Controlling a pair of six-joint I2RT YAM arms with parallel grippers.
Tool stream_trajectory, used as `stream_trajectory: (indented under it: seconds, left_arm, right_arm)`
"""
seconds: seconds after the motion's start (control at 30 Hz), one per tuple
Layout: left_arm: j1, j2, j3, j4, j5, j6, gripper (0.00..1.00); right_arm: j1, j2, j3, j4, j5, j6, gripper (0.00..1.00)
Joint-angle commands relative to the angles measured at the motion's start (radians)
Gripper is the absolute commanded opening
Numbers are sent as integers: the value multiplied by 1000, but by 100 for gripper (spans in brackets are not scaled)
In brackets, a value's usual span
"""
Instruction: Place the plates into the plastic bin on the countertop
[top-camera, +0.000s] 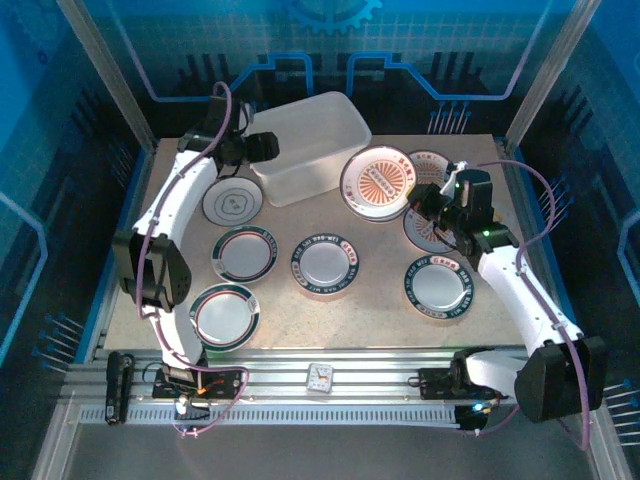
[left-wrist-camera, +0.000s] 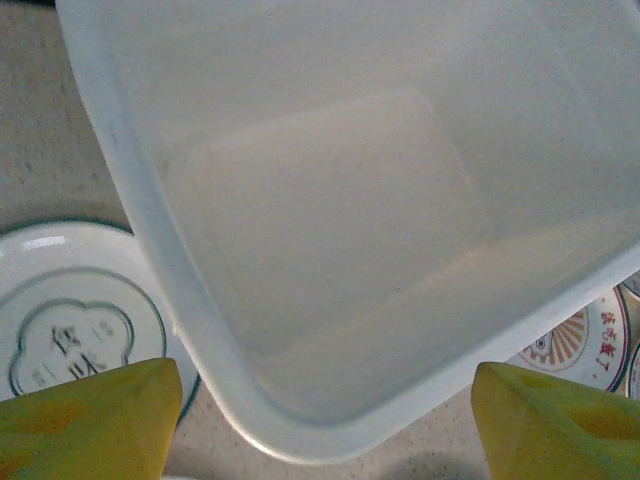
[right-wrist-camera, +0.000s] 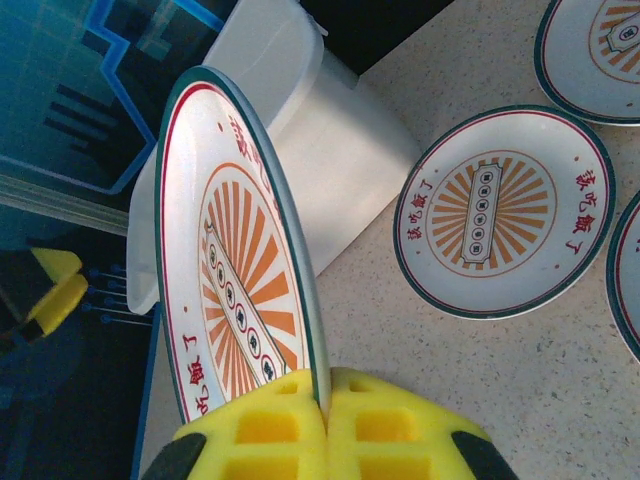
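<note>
Top external view, left side: the left arm curved up to the far part of the tabletop (top-camera: 380, 325), with the left jaws just beside the left end of the plastic bin (top-camera: 300, 182). Left wrist view confirmed the left jaws released. The yellow fingers (left-wrist-camera: 90, 420) stood wide apart above a corner of the bin and gripped nothing. A white plate with grey motif (top-camera: 232, 204) lay flat just beside that corner. Four dark-rimmed plates (top-camera: 326, 263) lay flat across the middle and near part of the tabletop, apart from one another. Right of the bin, the right jaws were clenched on the rim of a sunburst plate (right-wrist-camera: 240, 290). It was held roughly face up above the tabletop, near the bin's right end. Three further sunburst plates (right-wrist-camera: 503, 212) lay flat close by.
</note>
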Motion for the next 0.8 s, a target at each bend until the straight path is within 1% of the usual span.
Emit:
stream_trajectory:
  seconds: [0.0,0.07,0.23,0.3,0.37,0.5,0.63,0.77]
  left_arm:
    - [7,39,48,11,-44,82,78]
    - [15,63,63,19,-70,91,78]
    - [39,151,154,5,-79,116,78]
    - [41,183,194,-20,-110,134,78]
    - [54,201,216,-30,-112,129,79]
    - [84,226,238,-14,-68,125,80]
    - [87,273,274,-40,-9,141,80]
    - [87,296,265,-47,58,145,80]
  right_arm:
    - [-3,-14,51,-18,18,-21,0]
    - [-2,-20,52,-26,26,-21,0]
    - [2,-24,71,-54,31,-33,0]
    - [4,-29,69,-60,38,-35,0]
    - [7,-36,66,-62,43,-34,0]
    - [7,-41,59,-66,50,-37,0]
    - [8,-37,58,-63,46,-37,0]
    - [9,-38,55,-60,42,-38,0]
